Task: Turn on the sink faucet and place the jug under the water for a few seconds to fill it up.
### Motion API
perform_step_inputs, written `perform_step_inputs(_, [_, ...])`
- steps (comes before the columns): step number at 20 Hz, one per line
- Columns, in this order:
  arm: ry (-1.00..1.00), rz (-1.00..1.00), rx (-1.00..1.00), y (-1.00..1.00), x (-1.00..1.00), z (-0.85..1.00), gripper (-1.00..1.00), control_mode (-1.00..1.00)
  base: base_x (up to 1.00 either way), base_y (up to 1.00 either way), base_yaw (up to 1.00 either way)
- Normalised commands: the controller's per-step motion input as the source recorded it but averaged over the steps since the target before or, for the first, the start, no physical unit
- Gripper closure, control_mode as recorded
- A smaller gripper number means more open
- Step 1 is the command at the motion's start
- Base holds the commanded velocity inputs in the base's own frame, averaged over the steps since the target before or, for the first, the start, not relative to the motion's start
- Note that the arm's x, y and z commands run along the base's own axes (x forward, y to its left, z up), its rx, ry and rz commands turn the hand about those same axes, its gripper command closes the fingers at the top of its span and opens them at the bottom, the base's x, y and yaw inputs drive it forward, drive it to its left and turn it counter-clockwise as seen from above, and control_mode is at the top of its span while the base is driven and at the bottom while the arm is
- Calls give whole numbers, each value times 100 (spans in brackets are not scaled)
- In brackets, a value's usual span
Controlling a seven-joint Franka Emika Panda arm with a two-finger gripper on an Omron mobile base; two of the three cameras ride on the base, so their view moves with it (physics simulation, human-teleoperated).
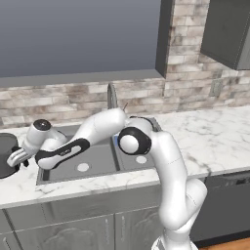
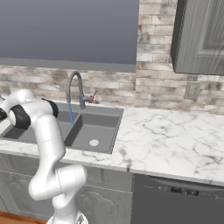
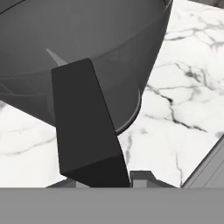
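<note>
Your gripper is out at the far left of the surface, narrowed down on the black handle of the jug. In the hand view the handle runs right down between the finger tips, so it reads as a pinch on the handle, though actual contact sits below the edge of that view. The jug stands on the marble just left of the sink, not yet lifted.

The sink faucet is already running: the water drops as a thin blue line into the right basin, and the reddish lever sits tilted at the base.

Your step is lift and carry. The handle is a slim off-center hold on a wide vessel, so expect the jug to sag or swing; lift straight up and slowly, clear the sink rim before you go sideways. Keep the mouth level. Bring the open top under the stream, not the wall, and watch the gooseneck, since the jug is nearly as wide as one basin.
</note>
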Motion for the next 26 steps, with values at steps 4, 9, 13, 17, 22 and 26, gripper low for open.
perform_step_inputs(4, [-7, 0, 1, -18, -50, 21, 100, -100, 0, 0, 0])
perform_step_inputs(9, [-11, 0, 2, -26, -53, 43, 100, -100, 0, 0, 0])
perform_step_inputs(13, [-11, -1, 4, -38, -47, 58, 100, -100, 0, 0, 0])
perform_step_inputs(17, [-8, -4, 4, -53, -49, 61, 100, -100, 0, 0, 0])
perform_step_inputs(22, [-1, -9, 2, -76, -49, 59, 100, -100, 0, 0, 0])
perform_step_inputs(26, [0, -13, 0, -91, -45, 58, 100, -100, 0, 0, 0])
